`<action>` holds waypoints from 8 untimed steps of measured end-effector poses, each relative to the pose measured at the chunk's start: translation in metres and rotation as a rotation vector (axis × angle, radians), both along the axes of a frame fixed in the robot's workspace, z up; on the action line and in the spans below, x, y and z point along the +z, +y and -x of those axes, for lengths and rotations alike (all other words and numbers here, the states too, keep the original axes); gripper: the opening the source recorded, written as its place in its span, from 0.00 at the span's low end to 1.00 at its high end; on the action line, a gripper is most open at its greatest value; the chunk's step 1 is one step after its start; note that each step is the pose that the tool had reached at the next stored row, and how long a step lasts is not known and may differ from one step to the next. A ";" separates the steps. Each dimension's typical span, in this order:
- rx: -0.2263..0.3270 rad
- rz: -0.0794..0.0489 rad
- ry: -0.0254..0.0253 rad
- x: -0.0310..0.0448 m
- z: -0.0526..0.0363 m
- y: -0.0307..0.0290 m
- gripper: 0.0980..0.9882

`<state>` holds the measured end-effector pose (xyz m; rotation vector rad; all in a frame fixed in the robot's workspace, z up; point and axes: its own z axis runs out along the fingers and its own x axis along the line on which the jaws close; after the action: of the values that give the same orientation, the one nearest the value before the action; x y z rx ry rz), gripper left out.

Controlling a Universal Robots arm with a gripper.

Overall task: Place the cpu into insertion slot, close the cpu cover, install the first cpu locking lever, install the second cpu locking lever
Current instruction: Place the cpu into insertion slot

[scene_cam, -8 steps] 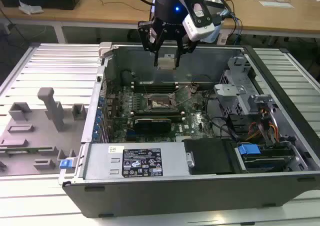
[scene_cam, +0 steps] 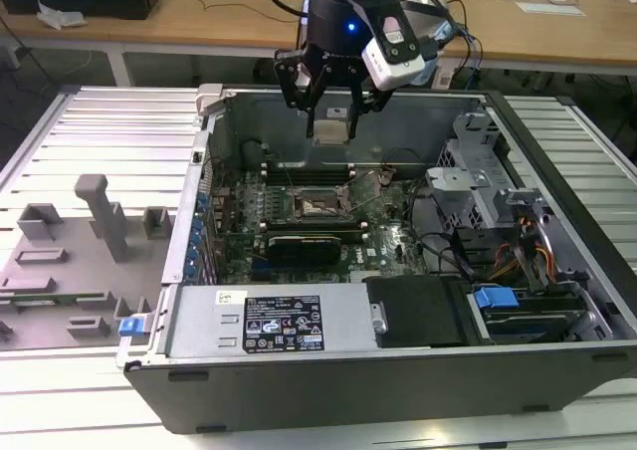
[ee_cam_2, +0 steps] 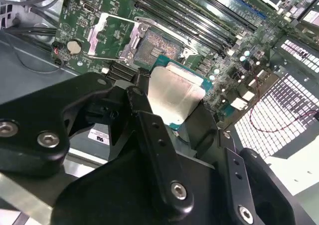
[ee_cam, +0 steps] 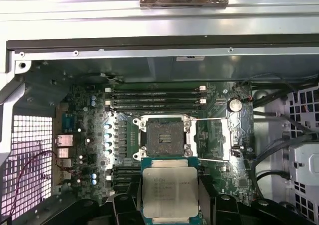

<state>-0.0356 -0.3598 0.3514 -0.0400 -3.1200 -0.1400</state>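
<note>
Exterior view: my claw point(scene_cam: 333, 121) hung over the far end of the open computer case point(scene_cam: 299, 370), well above the board; the case sat on the slatted worktop point(scene_cam: 100, 131).
Claw state: pressed in on the cpu point(scene_cam: 333, 131), pinching it by two opposite edges, metal top upward.
Cpu: in the air, touching only my fingers, apart from the board.
Insertion slot point(scene_cam: 317, 206): bare, dark centre uncovered, nothing seated in it.
Cpu cover point(ee_cam_2: 97, 38): swung open beside the slot, toward the exterior view's right.
Bearing: by my judgement the slot lay below the claw, nearer the exterior camera than the chip and a shade toward the exterior view's left.
Axis: the chip was square, so the edges counted. In the first wrist view the cpu point(ee_cam: 169, 195) edges ran parallel with the slot point(ee_cam: 162, 138) rim, and I read no twist.
First wrist view gave: the straight-down line-up, with the chip just beside the slot and the memory slots point(ee_cam: 154, 98) beyond.
Second wrist view gave: the slant look, with the cover's window and frame plain to see, and the chip standing clear above the board.
Levers: released, swung up beside the open cover.
</note>
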 end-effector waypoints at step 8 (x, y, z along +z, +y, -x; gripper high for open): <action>-0.040 0.005 0.0001 -0.0121 0.0003 0.0003 0.50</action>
<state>-0.0359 -0.3595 0.3393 -0.1024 -3.1206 -0.1335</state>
